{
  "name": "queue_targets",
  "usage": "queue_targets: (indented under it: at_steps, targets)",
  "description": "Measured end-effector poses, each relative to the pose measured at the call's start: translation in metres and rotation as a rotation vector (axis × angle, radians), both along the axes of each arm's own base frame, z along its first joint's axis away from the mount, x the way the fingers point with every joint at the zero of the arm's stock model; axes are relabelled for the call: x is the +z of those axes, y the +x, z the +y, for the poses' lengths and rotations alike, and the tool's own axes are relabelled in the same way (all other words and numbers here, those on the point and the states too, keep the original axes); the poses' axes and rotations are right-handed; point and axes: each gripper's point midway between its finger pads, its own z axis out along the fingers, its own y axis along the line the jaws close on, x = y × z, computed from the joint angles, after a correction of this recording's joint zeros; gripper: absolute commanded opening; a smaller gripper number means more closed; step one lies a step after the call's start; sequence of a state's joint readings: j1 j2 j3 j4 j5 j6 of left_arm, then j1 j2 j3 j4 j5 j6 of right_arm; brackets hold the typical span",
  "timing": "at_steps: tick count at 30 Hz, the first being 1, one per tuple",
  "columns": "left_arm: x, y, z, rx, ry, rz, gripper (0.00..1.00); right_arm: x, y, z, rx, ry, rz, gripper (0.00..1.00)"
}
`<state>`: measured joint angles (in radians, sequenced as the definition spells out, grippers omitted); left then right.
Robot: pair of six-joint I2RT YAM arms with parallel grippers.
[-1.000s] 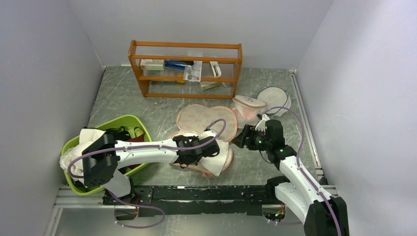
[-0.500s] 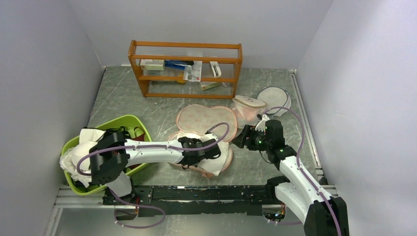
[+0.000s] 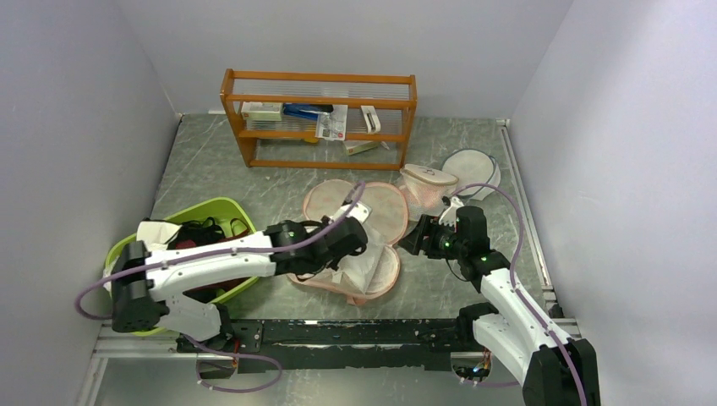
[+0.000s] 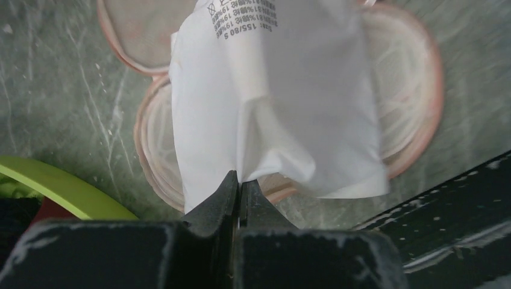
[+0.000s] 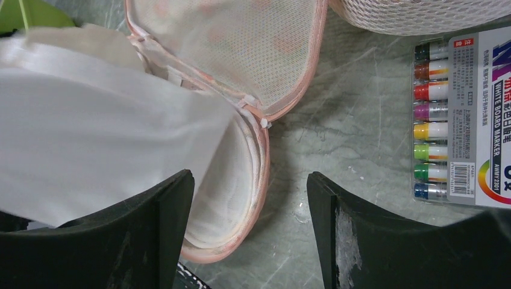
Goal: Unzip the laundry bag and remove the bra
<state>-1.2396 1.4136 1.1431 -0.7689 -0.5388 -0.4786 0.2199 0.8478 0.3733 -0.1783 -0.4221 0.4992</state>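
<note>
Pinching one bra (image 4: 277,108) in clenched left pincer (image 4: 238,180) | one laundry bag (image 3: 391,213) unzipped | right pincer (image 5: 250,177) released, empty

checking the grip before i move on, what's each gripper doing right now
Left gripper: closed, pinching the white bra.
Right gripper: open, holding nothing.

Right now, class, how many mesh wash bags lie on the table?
3. The open peach laundry bag lies mid-table; a dome-shaped mesh bag sits behind it to the right; a round mesh disc lies right of that. Others may hide in the green basket.
</note>
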Motion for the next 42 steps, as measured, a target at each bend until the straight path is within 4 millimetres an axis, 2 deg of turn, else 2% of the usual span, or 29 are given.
queue_targets:
  at_steps: [4,8,10,11,13,16,19,22,29,34,38,42]
  targets:
    - [0.045,0.008,-0.001,0.011,-0.109,-0.047,0.07,0.000,0.000,0.000,-0.001,0.000,0.000,0.72]
    - [0.083,0.030,0.012,0.050,-0.189,-0.092,0.07,0.001,-0.001,-0.001,-0.003,-0.001,-0.004,0.77]
    - [0.098,0.046,0.028,0.086,-0.208,-0.121,0.07,0.003,-0.001,-0.001,-0.004,0.001,-0.013,0.79]
    - [0.113,0.056,0.040,0.106,-0.226,-0.150,0.07,0.005,-0.001,-0.001,-0.004,0.002,-0.018,0.80]
    - [0.125,0.069,0.056,0.149,-0.232,-0.176,0.07,0.006,-0.001,-0.001,-0.004,0.003,-0.025,0.83]
    - [0.155,0.084,0.083,0.202,-0.252,-0.245,0.07,0.007,-0.001,-0.001,-0.003,0.005,-0.029,0.86]
    - [0.184,0.086,0.106,0.244,-0.275,-0.318,0.07,0.007,-0.001,-0.001,-0.002,0.004,-0.028,0.88]
    - [0.203,0.081,0.133,0.307,-0.279,-0.385,0.07,0.006,-0.001,-0.001,-0.002,0.004,-0.023,0.88]
    - [0.216,0.050,0.206,0.529,-0.282,-0.466,0.07,0.003,-0.002,0.000,0.001,0.002,-0.008,0.88]
    - [0.198,0.022,0.251,0.665,-0.268,-0.475,0.07,0.001,-0.002,0.000,0.004,0.001,0.001,0.88]
    - [0.181,0.007,0.268,0.701,-0.247,-0.453,0.07,0.001,-0.002,0.001,0.008,0.004,0.001,0.88]
    - [0.178,-0.001,0.279,0.758,-0.248,-0.444,0.07,0.001,-0.002,0.001,0.008,0.005,-0.001,0.88]
